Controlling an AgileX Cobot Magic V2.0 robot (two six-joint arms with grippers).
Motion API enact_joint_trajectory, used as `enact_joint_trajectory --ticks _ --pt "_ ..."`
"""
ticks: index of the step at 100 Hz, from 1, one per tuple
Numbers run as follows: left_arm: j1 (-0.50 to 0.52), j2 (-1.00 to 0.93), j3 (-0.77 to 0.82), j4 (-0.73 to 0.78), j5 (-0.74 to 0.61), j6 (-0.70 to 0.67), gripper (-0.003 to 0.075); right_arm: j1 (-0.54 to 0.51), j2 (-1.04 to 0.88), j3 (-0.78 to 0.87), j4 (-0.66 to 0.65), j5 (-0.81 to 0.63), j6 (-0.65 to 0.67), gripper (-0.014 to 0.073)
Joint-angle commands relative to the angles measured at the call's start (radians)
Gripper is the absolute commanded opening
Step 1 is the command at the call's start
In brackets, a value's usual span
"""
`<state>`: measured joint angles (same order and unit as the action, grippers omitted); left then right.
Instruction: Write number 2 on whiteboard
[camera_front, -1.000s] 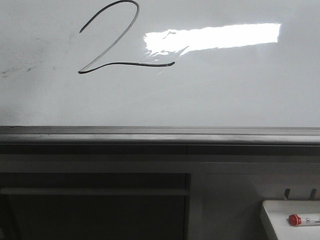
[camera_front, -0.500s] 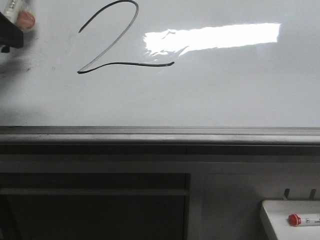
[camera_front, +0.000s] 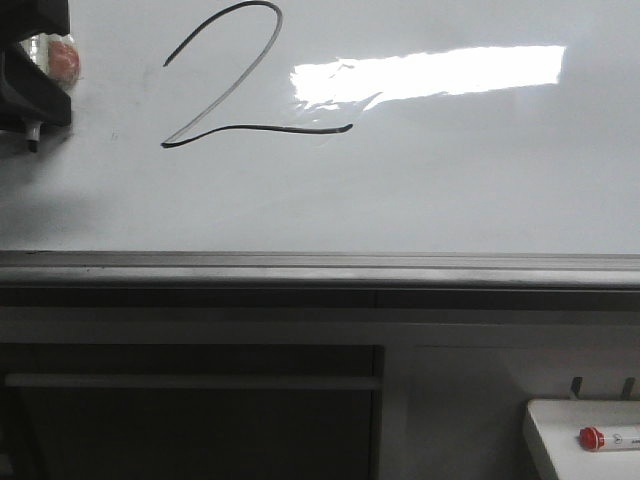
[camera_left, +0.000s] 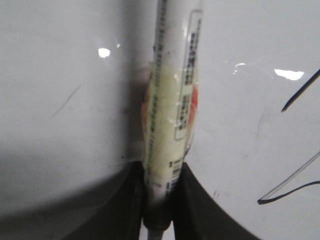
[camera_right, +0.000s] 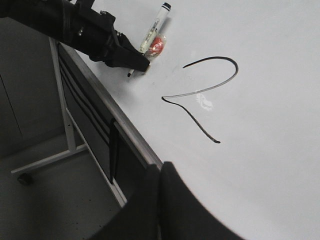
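Observation:
The number 2 (camera_front: 300, 130) is drawn in thin black line on the upper left of the whiteboard (camera_front: 450, 190). My left gripper (camera_front: 35, 95) is at the board's far left, to the left of the digit, shut on a marker (camera_left: 172, 100) with a white label and a red patch. The gripper (camera_left: 159, 200) grips the marker near its dark tip end. I cannot tell whether the tip touches the board. In the right wrist view the digit (camera_right: 210, 58), the left gripper (camera_right: 137, 62) and the marker (camera_right: 152, 32) all show. My right gripper (camera_right: 160, 172) is shut and empty, by the board's bottom rail.
A grey metal rail (camera_front: 320, 268) runs along the board's bottom edge, with a dark frame and crossbar below. A small white tray (camera_front: 560, 450) at the lower right holds a red-capped marker (camera_front: 605, 437). A bright light reflection (camera_front: 430, 75) lies right of the digit.
My left gripper with the marker has come into the front view at the top left and moved down along the board. The digit looks the same.

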<state>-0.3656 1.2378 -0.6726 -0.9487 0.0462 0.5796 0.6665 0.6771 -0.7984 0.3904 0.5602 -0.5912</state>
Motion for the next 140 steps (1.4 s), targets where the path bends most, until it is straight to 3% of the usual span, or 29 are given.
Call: enact_joint_trajectory --ticks 1,20,66,75,90,95,140 --pt "-0.001 0.003 -0.052 -0.003 -0.058 -0.006 -0.0020 -0.008 -0.001 -0.026 0.030 -0.072 0.002 -0.0071" --pt "-0.004 0.003 -0.109 0.077 0.050 -0.006 -0.0020 -0.008 0.000 -0.025 0.039 -0.076 0.002 -0.0071" --pt "-0.004 0.003 -0.111 0.069 0.065 -0.006 -0.0015 -0.008 0.001 -0.025 0.085 -0.084 0.002 -0.0071" --pt "-0.004 0.003 -0.111 0.069 0.081 -0.006 0.0071 -0.008 0.001 -0.025 0.091 -0.076 0.002 -0.0071" --pt "-0.004 0.003 -0.111 0.067 0.081 -0.006 0.0370 -0.008 0.001 -0.025 0.096 -0.067 0.002 -0.0071" --pt "-0.004 0.003 -0.111 0.067 0.077 -0.006 0.0438 -0.008 0.001 -0.025 0.100 -0.065 0.002 -0.0071" --pt "-0.003 -0.068 -0.115 0.085 0.154 -0.006 0.0533 -0.008 0.001 -0.025 0.124 -0.025 0.002 -0.0071"
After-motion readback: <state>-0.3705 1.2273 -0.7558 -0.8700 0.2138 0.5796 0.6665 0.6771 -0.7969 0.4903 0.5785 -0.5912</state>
